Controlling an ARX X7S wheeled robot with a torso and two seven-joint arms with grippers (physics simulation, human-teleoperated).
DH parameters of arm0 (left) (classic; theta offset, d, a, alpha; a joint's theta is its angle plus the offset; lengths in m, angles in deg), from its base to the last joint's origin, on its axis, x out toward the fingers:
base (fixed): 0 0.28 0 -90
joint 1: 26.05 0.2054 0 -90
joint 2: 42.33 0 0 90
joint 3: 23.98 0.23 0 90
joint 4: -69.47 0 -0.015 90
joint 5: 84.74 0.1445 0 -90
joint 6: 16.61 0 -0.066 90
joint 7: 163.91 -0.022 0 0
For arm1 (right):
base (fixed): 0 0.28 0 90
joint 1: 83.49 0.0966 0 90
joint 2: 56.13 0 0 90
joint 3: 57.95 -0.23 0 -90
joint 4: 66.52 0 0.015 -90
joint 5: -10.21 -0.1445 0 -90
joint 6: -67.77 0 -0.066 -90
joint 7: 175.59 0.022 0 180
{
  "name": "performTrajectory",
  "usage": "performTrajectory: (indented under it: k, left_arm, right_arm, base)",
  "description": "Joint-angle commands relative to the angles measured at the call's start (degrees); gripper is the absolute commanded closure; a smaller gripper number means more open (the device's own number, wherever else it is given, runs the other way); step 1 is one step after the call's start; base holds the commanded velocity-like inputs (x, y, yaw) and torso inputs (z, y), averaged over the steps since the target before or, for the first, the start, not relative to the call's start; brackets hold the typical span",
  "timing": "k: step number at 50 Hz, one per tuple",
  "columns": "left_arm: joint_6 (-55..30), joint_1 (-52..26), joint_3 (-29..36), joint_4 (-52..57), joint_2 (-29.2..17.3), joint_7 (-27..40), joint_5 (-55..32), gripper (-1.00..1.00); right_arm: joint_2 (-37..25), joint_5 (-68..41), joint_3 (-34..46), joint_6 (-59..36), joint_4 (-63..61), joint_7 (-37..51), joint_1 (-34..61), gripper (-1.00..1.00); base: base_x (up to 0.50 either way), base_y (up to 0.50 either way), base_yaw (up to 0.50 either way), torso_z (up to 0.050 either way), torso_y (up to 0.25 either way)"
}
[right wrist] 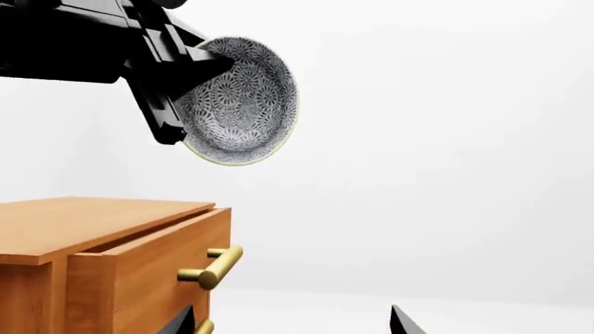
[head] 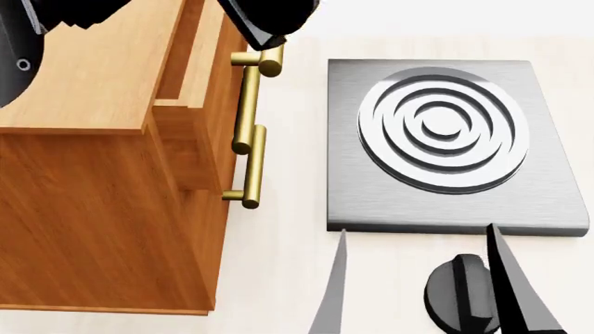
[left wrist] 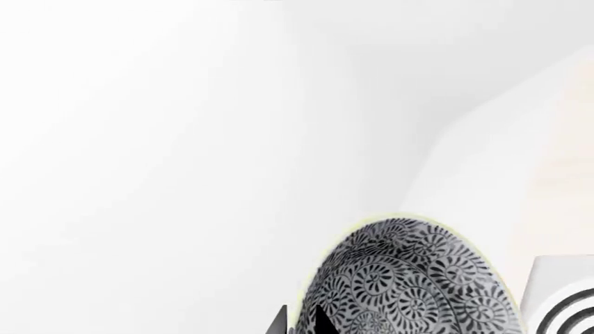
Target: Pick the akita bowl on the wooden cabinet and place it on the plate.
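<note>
Carry step: left gripper (right wrist: 190, 76) pinching small speckled grey-blue floral akita bowl (right wrist: 243, 101) above orange-brown wooden cabinet (right wrist: 102, 257). Right gripper (head: 418, 285) spread, idle. Next: locate plate, unseen.

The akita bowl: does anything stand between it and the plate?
The plate shows in no view, so I cannot tell. The left hand holds the akita bowl tilted in open air above the wooden cabinet.

Grey metal hob (head: 371, 188) with concentric ring burner (head: 444, 129) on pale tabletop (head: 278, 257). Black knob (head: 457, 292) just beside hob's near edge.
</note>
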Motion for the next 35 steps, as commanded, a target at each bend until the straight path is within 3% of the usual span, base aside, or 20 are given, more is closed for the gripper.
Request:
performTrajectory:
  k: [1,35]
  left_arm:
    - [0.44,1.33,-1.45,1.96,0.64,-1.12,2.28,1.00]
    - [2.98,3.05,-2.08,9.01,-3.33,-3.07,2.55,1.00]
  right_arm:
    - [-0.06,0.51,-1.05,-0.26,-1.21,-0.10,0.22,-1.00]
    - [-5.87,-1.51,2.79,2.25,-0.85,6.64,2.43,-1.00]
  base:
    - [0.00,0.00,0.00,0.000,0.010]
    - [0.00,0.00,0.00,0.000,0.000]
